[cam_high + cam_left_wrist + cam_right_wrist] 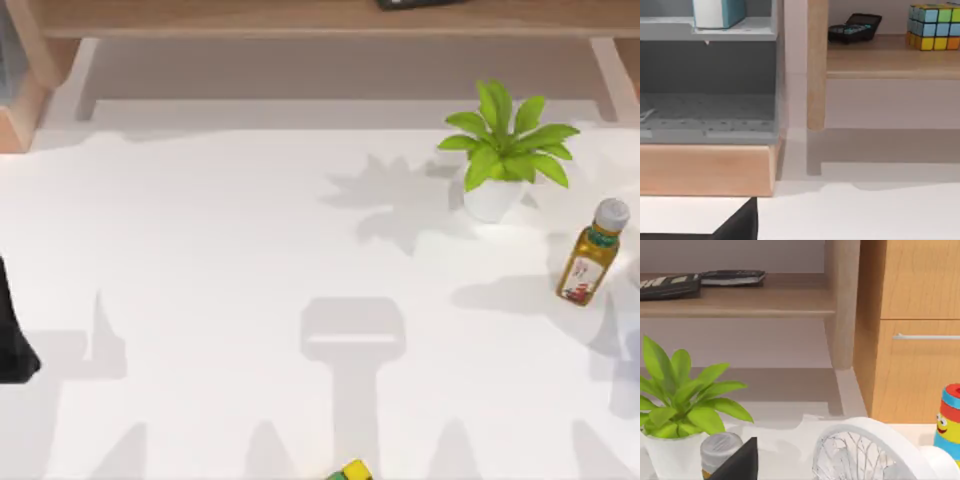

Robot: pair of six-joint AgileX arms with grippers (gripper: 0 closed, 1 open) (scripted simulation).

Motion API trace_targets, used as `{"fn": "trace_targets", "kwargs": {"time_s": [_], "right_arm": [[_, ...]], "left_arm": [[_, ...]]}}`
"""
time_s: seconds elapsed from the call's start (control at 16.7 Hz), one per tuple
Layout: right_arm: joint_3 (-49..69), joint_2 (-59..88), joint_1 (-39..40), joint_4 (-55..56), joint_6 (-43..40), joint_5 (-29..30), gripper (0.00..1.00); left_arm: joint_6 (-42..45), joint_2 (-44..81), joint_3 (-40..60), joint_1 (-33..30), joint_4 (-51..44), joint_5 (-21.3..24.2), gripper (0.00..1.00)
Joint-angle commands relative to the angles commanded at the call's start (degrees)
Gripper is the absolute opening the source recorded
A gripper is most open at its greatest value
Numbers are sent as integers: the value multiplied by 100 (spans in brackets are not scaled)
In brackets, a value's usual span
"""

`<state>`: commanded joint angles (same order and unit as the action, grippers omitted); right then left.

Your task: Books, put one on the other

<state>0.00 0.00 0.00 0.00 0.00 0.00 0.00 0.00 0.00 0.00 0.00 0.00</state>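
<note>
A smooth white desk [200,250] carries a leafy potted plant [505,150] and a rounded amber bottle [590,255]. Left arm [12,330] at left edge; hands' state cannot tell.

no readable text, bottle [590,255] label illegible

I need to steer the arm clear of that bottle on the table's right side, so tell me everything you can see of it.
The small bottle of amber-yellow liquid stands on the white table near its right edge, in front of and to the right of the green leafy plant in a white pot. It has a grey-silver screw cap, a green neck band and a red-and-white label low on its body. It appears upright and closed, casting a shadow to its left. Nothing touches it but the tabletop. The right wrist view shows its ribbed cap beside the pot.
</note>
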Motion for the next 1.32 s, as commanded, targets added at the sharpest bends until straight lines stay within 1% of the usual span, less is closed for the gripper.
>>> {"fn": "trace_targets", "kwargs": {"time_s": [0.24, 0.48, 0.72, 1.32], "right_arm": [[0, 0, 0, 0, 0, 0, 100], [0, 0, 0, 0, 0, 0, 100], [0, 0, 0, 0, 0, 0, 100], [0, 0, 0, 0, 0, 0, 100]], "left_arm": [[0, 176, 152, 35, 70, 40, 100], [2, 1264, 1013, 234, 465, 266, 100], [4, 3192, 2380, 548, 1092, 627, 100], [10, 8993, 6178, 1485, 2836, 1612, 100]]}}
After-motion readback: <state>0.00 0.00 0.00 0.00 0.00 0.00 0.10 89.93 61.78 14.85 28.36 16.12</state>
